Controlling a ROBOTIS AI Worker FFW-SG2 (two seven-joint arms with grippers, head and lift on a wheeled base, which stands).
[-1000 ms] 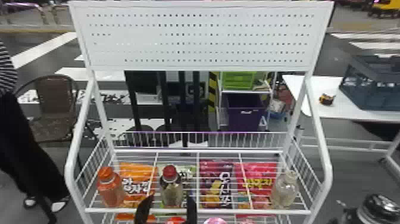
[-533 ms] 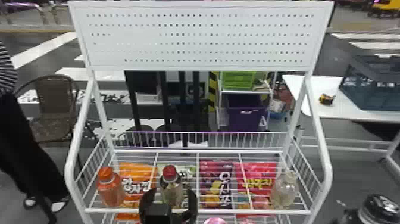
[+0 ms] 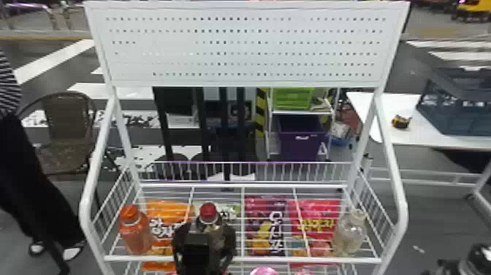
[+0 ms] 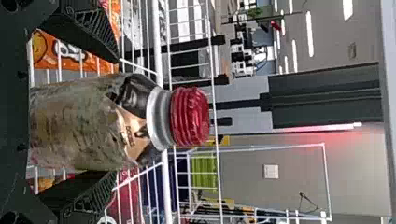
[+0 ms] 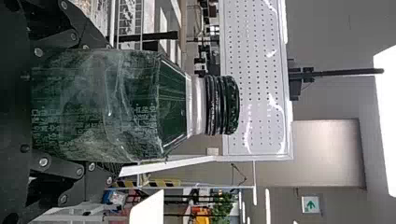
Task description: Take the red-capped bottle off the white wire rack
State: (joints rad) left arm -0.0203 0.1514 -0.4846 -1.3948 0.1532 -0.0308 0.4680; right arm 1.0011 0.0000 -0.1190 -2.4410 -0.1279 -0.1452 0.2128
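In the head view my left gripper (image 3: pixel 204 239) is at the rack's front edge, its fingers spread on both sides of the red-capped bottle (image 3: pixel 208 213), which stands upright on the white wire rack (image 3: pixel 241 259). In the left wrist view the red-capped bottle (image 4: pixel 93 123) lies between the open fingers of my left gripper (image 4: pixel 114 116), with a small gap on one side. My right gripper (image 3: pixel 448 266) waits at the head view's lower right corner. The right wrist view has my right gripper (image 5: pixel 100 112) shut on a dark green bottle (image 5: pixel 98 105) with a black cap.
An orange bottle (image 3: pixel 136 232) stands at the rack's left end, a clear bottle (image 3: pixel 349 234) at its right end. Snack bags (image 3: pixel 265 226) lie under the wires. A white perforated panel (image 3: pixel 241 47) rises above, and wire side walls bound the shelf.
My left gripper has come forward over the rack's front edge, and its fingers now stand around the red-capped bottle. The right arm has shifted slightly; the bottles on the rack look unmoved.
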